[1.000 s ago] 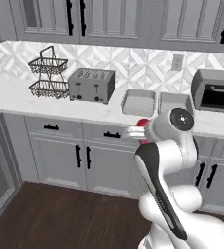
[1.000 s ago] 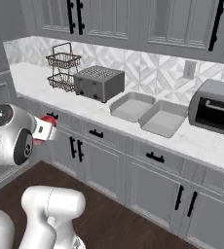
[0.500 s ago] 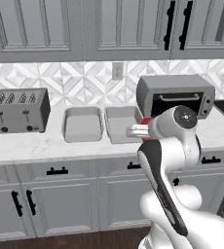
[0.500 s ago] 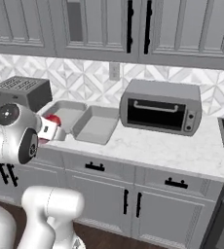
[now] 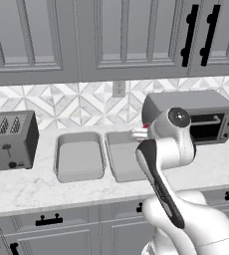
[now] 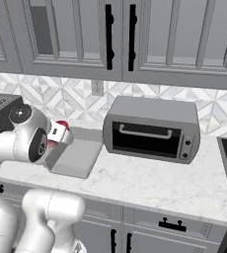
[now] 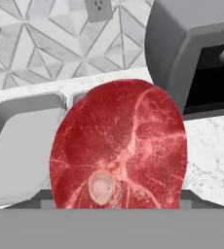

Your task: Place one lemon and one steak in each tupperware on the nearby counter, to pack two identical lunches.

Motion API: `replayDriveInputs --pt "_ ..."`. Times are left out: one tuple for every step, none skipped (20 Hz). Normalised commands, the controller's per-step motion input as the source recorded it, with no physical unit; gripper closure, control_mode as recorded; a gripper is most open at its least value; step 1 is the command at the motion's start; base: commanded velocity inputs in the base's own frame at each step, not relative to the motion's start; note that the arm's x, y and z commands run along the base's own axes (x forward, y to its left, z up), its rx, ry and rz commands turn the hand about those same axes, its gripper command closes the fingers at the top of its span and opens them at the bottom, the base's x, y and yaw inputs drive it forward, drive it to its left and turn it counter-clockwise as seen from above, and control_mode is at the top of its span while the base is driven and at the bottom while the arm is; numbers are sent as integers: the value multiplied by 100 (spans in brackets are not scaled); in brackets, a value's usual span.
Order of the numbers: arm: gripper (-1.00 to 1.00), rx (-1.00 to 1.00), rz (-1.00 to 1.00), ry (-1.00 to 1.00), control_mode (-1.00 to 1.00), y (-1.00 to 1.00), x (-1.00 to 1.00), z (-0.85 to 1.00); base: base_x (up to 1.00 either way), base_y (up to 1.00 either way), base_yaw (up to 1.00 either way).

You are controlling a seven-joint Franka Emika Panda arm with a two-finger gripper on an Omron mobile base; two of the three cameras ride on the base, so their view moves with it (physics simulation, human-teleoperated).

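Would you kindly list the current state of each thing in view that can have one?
gripper: shut on the steak, held above the counter.
steak: raw, carried, not yet packed.
left tupperware: lidless, empty.
right tupperware: lidless, visible part empty, partly hidden by the arm.
toaster oven: door closed.
toaster: slots empty.

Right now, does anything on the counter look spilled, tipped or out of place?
Nothing stands out. Both trays, left and right, sit flat side by side on the counter. The hand holds the steak above the right tray.
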Motion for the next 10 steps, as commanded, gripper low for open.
replayDriveInputs --pt "100 -6 -9 25 -100 0 100 -87 0 0 0" --pt "100 -6 -8 20 -100 0 100 -75 0 0 0" --pt "100 -5 -7 16 -100 0 100 -66 0 0 0" --pt "100 -5 -7 13 -100 0 91 -66 0 0 0" --pt "100 -5 -7 11 -100 0 86 -65 0 0 0" --pt "100 -3 -7 9 -100 0 85 -59 0 0 0" --pt "100 -2 -7 6 -100 0 84 -56 0 0 0" --pt "100 -2 -7 6 -100 0 86 -59 0 0 0" --pt "100 -3 -7 7 -100 0 89 -64 0 0 0" --pt "100 -2 -6 9 -100 0 92 -70 0 0 0"
